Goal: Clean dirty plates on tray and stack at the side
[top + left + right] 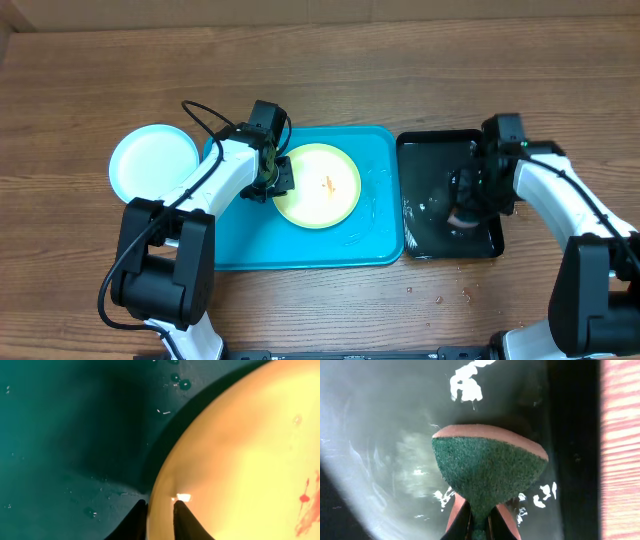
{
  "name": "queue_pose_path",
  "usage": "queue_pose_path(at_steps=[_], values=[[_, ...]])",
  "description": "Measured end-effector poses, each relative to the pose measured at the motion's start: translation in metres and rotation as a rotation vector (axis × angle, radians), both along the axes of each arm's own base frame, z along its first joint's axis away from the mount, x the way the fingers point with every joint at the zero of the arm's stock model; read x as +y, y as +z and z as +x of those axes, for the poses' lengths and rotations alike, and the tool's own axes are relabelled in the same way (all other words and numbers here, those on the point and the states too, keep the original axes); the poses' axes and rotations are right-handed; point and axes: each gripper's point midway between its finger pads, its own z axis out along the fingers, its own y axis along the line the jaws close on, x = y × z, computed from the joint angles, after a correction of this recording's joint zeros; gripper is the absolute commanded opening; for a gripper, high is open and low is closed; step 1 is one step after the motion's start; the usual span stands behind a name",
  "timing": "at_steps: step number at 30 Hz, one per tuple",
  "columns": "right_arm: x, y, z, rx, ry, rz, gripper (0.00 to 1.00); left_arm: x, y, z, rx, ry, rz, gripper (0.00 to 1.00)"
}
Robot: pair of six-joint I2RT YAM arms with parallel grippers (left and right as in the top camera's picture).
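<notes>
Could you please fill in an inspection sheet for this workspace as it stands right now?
Surface: wooden table, wet specks beside the black tray.
Job's things: yellow-green plate with orange smear lies on the turquoise tray; pale plate sits on the table left of it; the black tray, wet inside.
Clutter: nothing seen.
Pincers: left pincer astride the yellow-green plate's rim, grip unclear; right pincer shut on a green-faced sponge over the black tray.
Cables: black cable loops near the left pincer.
Surroundings: nothing seen.

Plate point(317, 186) on tray point(300, 250), second plate point(152, 160) left of tray
</notes>
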Motion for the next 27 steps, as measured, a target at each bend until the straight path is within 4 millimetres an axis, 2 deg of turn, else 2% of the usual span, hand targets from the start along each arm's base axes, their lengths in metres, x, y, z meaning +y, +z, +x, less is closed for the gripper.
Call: queue_pose_path(at_steps=[4, 8, 18, 27], values=[[0.007, 0.026, 0.021, -0.053, 0.022, 0.001, 0.04, 0.0, 0.0, -0.001, 0.005, 0.003, -0.002, 0.04], [0.026, 0.037, 0.026, -0.073, 0.098, -0.004, 0.04, 0.0, -0.001, -0.006, 0.025, 0.017, -0.004, 0.04], [0.052, 0.035, 0.018, -0.076, 0.228, -0.093, 0.04, 0.0, -0.001, -0.007, 0.031, 0.02, -0.006, 0.04], [0.054, 0.025, 0.012, -0.07, 0.247, -0.116, 0.04, 0.0, -0.001, -0.007, 0.032, 0.02, -0.006, 0.04]])
